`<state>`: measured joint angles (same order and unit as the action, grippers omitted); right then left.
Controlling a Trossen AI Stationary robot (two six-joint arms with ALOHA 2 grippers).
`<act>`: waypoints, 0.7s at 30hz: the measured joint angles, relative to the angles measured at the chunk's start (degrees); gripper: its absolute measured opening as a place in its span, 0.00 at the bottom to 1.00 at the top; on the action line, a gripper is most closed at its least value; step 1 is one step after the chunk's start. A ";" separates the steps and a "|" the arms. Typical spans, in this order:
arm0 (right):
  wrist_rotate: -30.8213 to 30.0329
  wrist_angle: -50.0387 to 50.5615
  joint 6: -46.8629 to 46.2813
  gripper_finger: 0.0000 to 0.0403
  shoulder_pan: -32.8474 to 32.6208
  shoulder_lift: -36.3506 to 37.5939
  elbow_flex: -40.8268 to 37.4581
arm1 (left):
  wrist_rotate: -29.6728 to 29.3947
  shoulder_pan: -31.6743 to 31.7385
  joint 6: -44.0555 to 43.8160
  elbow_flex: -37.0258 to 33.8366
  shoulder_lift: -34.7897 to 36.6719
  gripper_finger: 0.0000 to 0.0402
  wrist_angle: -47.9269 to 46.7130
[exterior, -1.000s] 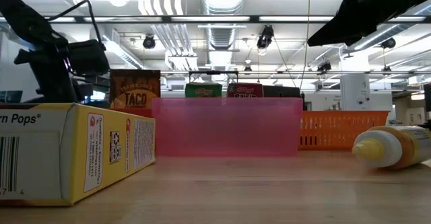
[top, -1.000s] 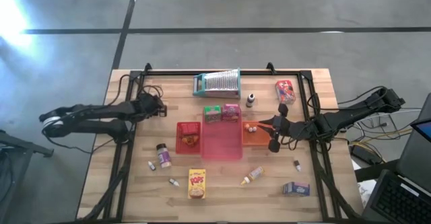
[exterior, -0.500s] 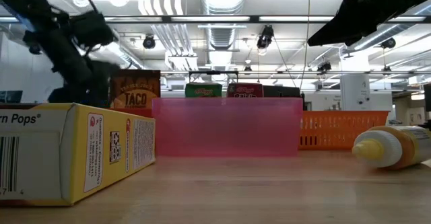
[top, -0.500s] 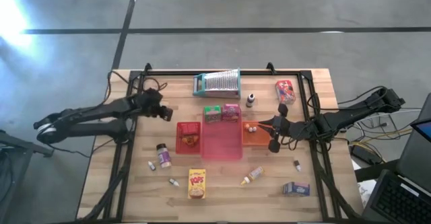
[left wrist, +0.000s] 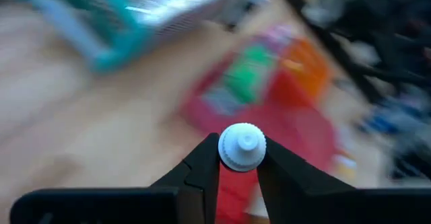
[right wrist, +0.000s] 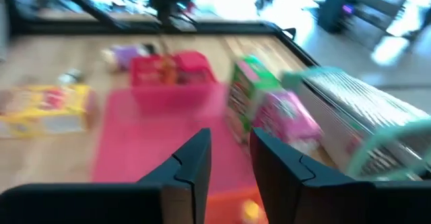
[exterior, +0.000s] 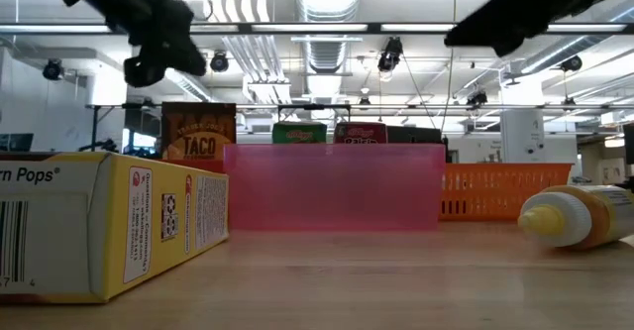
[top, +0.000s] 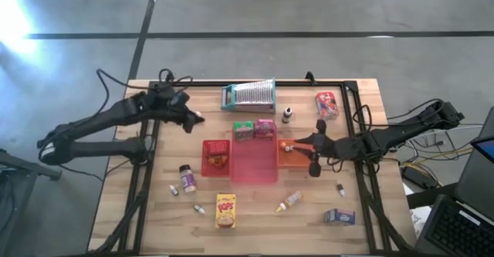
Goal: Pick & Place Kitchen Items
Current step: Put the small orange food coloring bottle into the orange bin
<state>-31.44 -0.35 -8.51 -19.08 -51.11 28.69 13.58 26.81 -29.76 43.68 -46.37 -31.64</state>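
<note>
Carrying a tiny bottle (left wrist: 242, 146) clamped between its fingers, white cap facing the wrist camera, the left hand (top: 187, 118) hangs over the surface's upper left. The red tray (top: 217, 157) lies down-right of it in the high view, nearer than the orange tray (top: 291, 158). The right hand (top: 299, 143), fingers slightly parted and holding nothing, hovers at the orange tray's upper edge.
</note>
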 joint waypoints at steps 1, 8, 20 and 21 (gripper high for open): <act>1.53 -1.45 0.53 0.26 -0.04 0.00 0.00 | 2.25 -0.89 -0.05 0.59 -0.46 0.22 0.68; 12.58 -9.09 3.00 0.29 -0.04 0.00 0.00 | 6.21 -12.08 -0.29 1.33 -5.67 0.22 10.13; 27.35 -18.43 10.41 0.23 -0.06 -4.35 0.67 | 18.32 -23.26 0.25 7.38 -21.15 0.22 21.53; 27.43 -18.02 10.49 0.22 -0.06 -5.36 1.33 | 19.37 -23.40 0.14 8.00 -22.33 0.22 21.53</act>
<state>-4.01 -18.38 1.99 -19.14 -56.48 30.01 32.96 3.41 -29.62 51.67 -68.70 -10.11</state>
